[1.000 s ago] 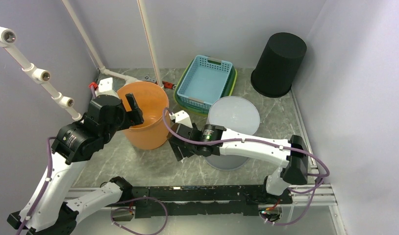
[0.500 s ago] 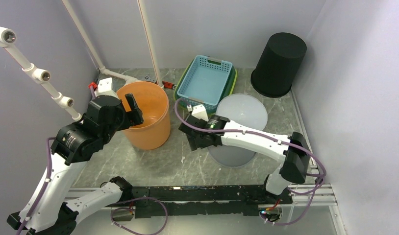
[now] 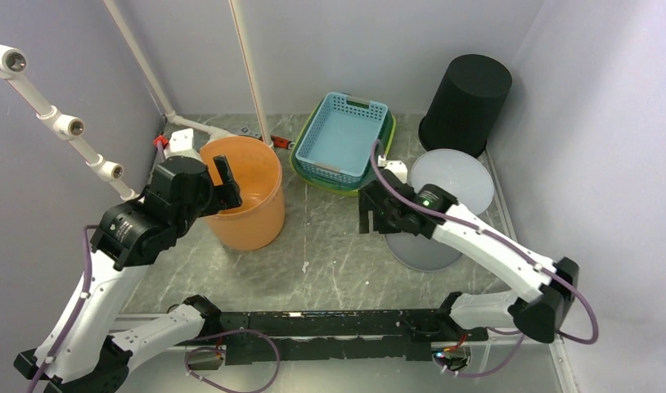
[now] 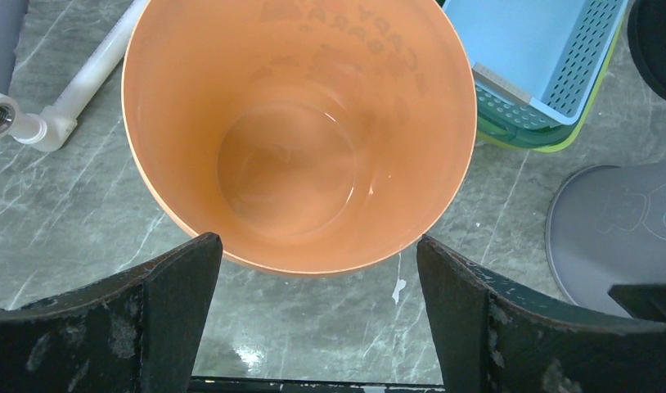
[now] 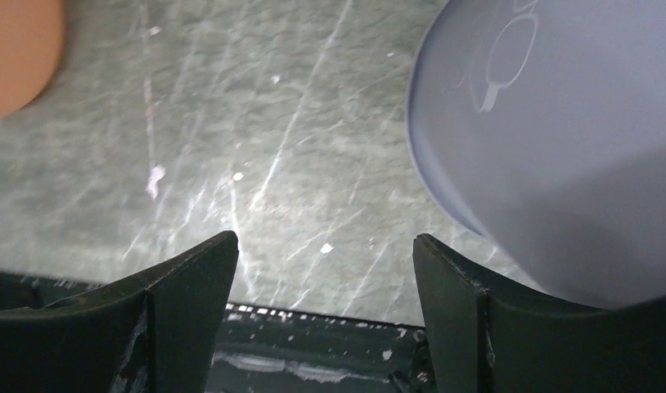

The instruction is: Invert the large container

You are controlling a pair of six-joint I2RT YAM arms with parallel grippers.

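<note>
At the worktop's point(image 3: 330, 262) left, the left fingers point(image 4: 170, 295) stand wide over the upright orange bucket point(image 4: 297, 147): light, stiff, smooth plastic, I judge, best pinched across its thin rim. The right fingers point(image 5: 191, 278) gape empty beside the inverted grey container point(image 3: 451, 180).

Orange bucket point(image 4: 191, 98) embossed txt: illegible

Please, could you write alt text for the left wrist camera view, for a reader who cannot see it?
Seen from above, an upright orange bucket fills the view, beyond the open left claw. To its right: a blue basket nested in a green basket, and part of a grey overturned container.
</note>
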